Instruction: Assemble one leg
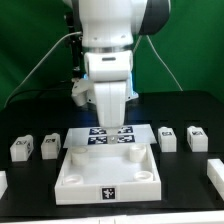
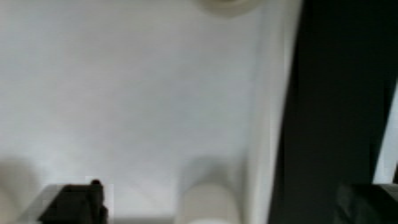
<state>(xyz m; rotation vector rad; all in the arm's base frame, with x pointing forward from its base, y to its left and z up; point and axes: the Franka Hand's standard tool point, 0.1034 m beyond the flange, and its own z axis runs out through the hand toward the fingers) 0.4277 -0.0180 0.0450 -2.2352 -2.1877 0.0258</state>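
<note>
**Four legs idle while the fingers hang over the panel**

The fingers [image 2: 71, 202] are spread wide with nothing between them. The wrist view shows white plastic with round raised parts, and dark desk, beneath them. In the exterior view the arm [image 1: 108, 60] hangs over the far edge of the panel [image 1: 80, 183], in front of the marker board [image 1: 140, 135] at the panel's twelve o'clock.

The legs [image 1: 168, 139] lie on the desk [image 1: 30, 115] in close pairs. One pair is at three o'clock from the panel and the other at nine o'clock, all clear of its rim. None is held.

The main risk is height. The wrist view is blurred, so I cannot tell how close the fingertips are to the panel. If they are low, a sideways move toward either pair could catch the raised rim and drag the panel out of place. Coming straight down here would hit the panel rather than a leg.

At the pairs the danger is crowding. With the fingers this wide, lowering onto one leg could nudge or tip its neighbour, or trap both at once.
</note>
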